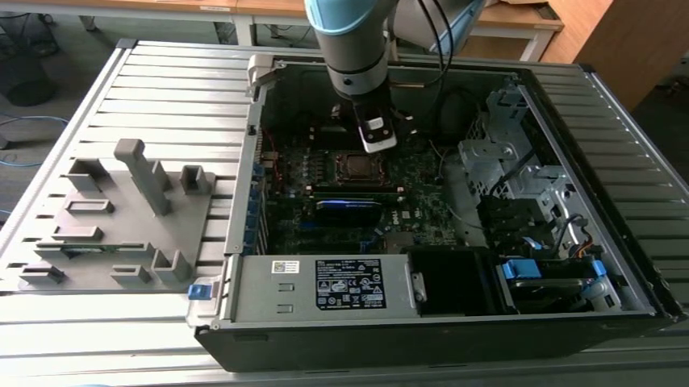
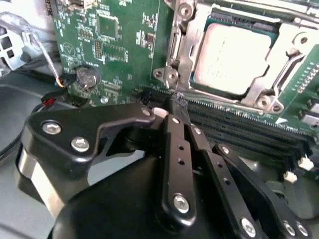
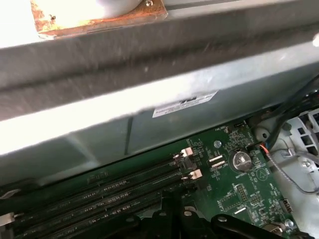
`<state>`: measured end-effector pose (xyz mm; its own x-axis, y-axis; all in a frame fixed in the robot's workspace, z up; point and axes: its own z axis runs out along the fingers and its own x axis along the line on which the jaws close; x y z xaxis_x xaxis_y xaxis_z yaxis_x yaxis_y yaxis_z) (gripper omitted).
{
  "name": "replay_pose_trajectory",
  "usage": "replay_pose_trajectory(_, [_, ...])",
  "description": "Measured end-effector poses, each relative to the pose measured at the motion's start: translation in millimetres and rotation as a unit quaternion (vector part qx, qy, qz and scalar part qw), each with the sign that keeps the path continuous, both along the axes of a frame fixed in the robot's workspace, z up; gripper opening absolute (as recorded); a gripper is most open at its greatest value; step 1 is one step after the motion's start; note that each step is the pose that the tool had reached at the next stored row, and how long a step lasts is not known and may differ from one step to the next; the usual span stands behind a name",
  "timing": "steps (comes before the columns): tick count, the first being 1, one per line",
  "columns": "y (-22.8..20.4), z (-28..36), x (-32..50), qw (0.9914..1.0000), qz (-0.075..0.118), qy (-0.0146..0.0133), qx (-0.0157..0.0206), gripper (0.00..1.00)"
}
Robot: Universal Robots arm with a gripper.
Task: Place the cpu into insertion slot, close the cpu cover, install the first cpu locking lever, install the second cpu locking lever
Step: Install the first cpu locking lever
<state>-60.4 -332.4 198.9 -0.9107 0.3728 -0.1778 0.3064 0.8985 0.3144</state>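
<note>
The cpu (image 2: 232,59) lies flat in the insertion slot (image 2: 179,64) on the green motherboard (image 2: 119,45), its pale face showing through the square window of the cpu cover (image 2: 294,42), which lies closed over it. In the exterior view the slot (image 1: 356,165) sits near the middle of the open computer case (image 1: 431,339), just beyond the long black memory slots (image 1: 350,189).

The tool (image 2: 175,102) hangs just beside the slot's far corner, above the memory slots (image 2: 239,124) on that side. Its two black fingers (image 2: 172,134) are pressed together at the tip and hold nothing. In the exterior view the tool (image 1: 373,143) points down at the slot's far edge.

A round coin battery (image 2: 87,75) sits on the board, well apart from the slot. The case rests on a slatted metal counter (image 1: 161,97), with a grey fixture block (image 1: 119,218) beside it on the exterior view's left.
</note>
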Motion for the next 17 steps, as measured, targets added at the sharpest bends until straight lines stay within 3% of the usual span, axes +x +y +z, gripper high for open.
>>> replay_pose_trajectory(12, [0.0,2.3,0.0,1.00000,0.000,0.0008,-0.0006,0.11])
replay_pose_trajectory(13, [0.0,2.4,0.2,0.99999,0.000,0.0015,-0.0039,0.11])
replay_pose_trajectory(14, [0.0,2.4,0.8,0.99996,0.000,0.0041,-0.0084,0.11])
replay_pose_trajectory(17, [0.0,2.6,3.4,0.99951,0.000,0.0184,-0.0254,0.11])
